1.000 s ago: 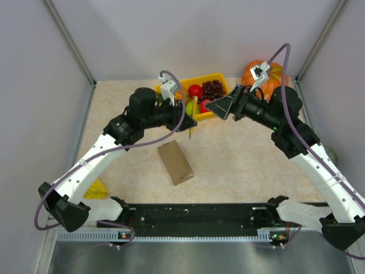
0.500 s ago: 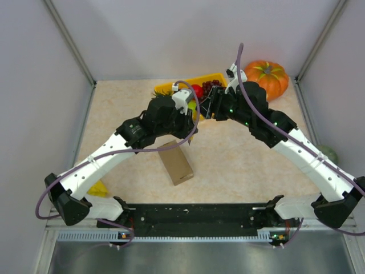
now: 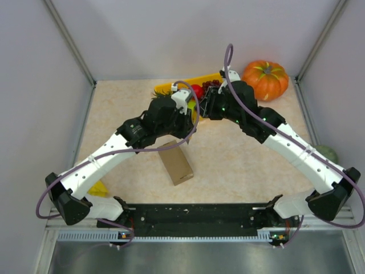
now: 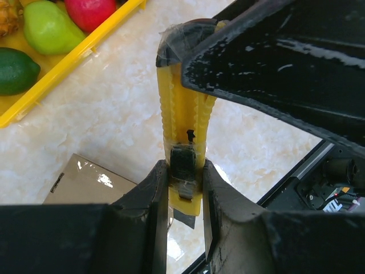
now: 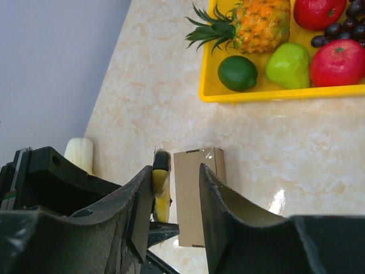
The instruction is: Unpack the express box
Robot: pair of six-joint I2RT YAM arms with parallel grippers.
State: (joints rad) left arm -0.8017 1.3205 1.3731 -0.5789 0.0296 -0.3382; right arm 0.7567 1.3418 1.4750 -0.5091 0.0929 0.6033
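Express box [image 3: 175, 162] lies flat, closed, mid-table [image 3: 239, 154], near arm bases. Above its far end, L gripper [image 4: 185, 188] clamps yellow utility knife [image 4: 181, 114]. R gripper [image 5: 175, 171] straddles knife's other end; grip can't be confirmed. Fruit tray [image 5: 256, 94] beyond.

The express box [image 3: 175, 162] is matt brown cardboard. The tabletop [image 3: 239, 154] looks like polished beige stone. The knife [image 4: 185, 123] is ribbed yellow plastic; the left claw [image 4: 185, 174] is smooth, matt black plastic.
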